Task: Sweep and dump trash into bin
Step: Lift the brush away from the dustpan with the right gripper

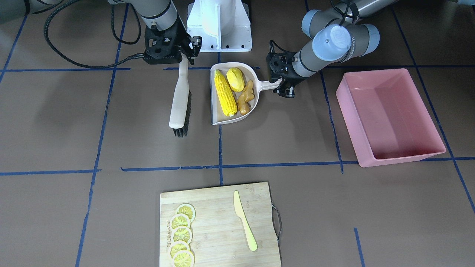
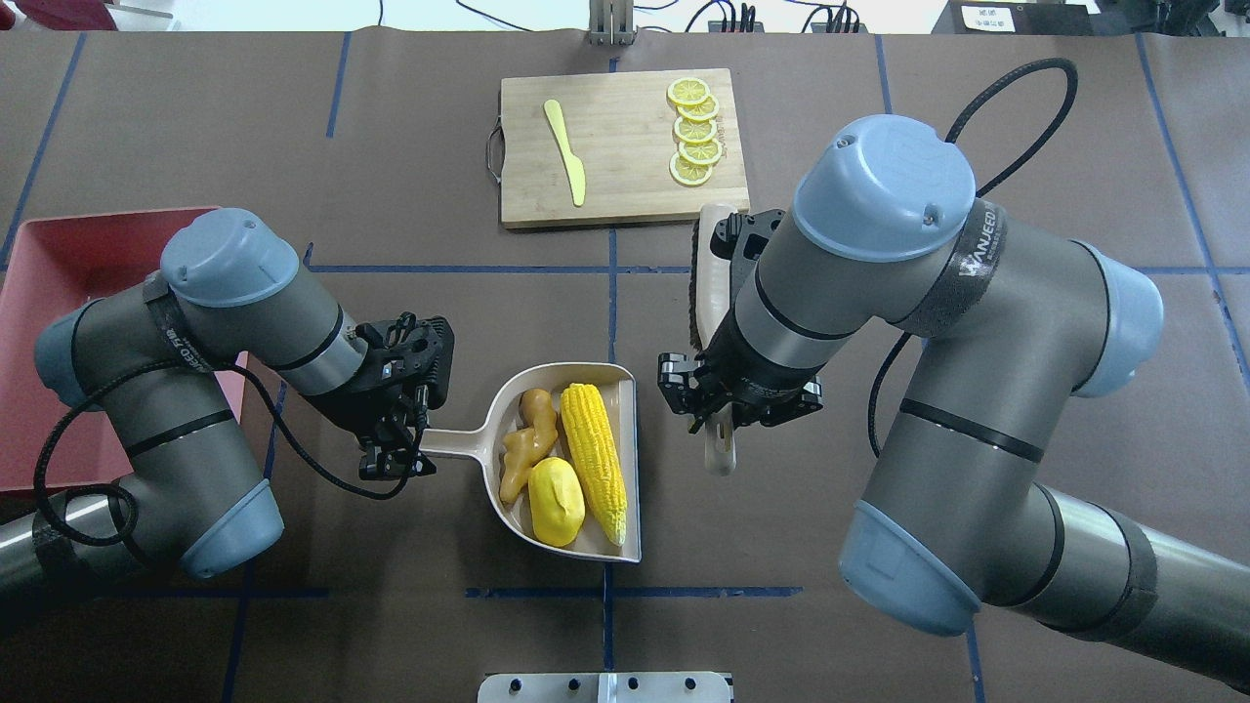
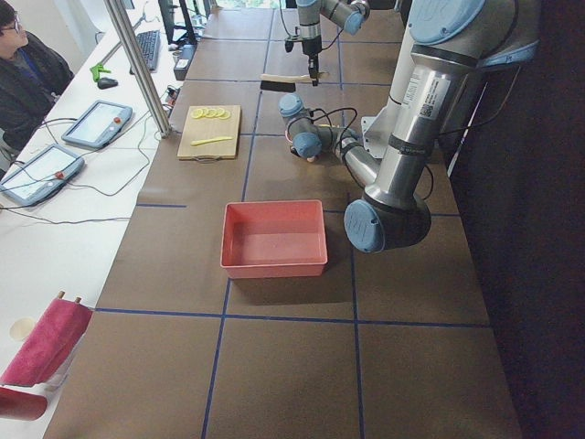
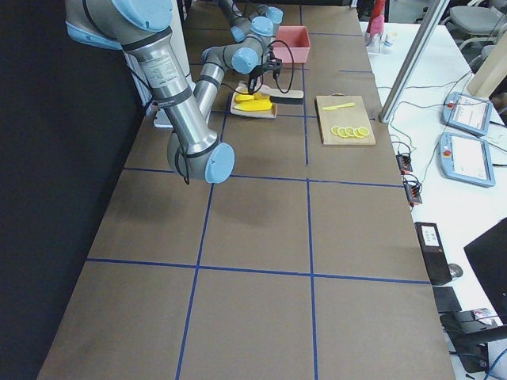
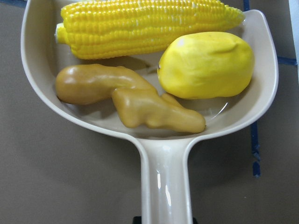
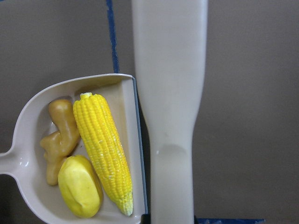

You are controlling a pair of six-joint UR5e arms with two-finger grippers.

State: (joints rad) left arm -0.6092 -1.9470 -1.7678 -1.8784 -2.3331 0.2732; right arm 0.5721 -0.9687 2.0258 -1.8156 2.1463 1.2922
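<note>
In the dustpan (image 2: 457, 443), straight before the robot, the corn cob (image 2: 593, 459) lies along the robot's-right wall, the ginger root (image 2: 522, 444) on the handle side, and the potato-like lump (image 2: 556, 501) between them, nearest the robot. The brush (image 1: 180, 98) is just beside the dustpan on the robot's right, the bin (image 1: 389, 118) well apart on its left. On the cutting board (image 2: 625, 190), farther out, the knife (image 2: 566, 151) lies left of the lemon slices (image 2: 693, 132).

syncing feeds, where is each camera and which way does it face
Front-facing: across the table, steeply down on the dustpan; right arm, left arm at top.
Overhead: behind the robot, forward toward the cutting board; both arms.
Exterior left: table end by the pink bin; left arm near.
Exterior right: opposite end; right arm near.
Left wrist: down the dustpan handle at corn cob, potato, ginger root.
Right wrist: along the brush.
Wrist views: no arm; both share the dustpan.
</note>
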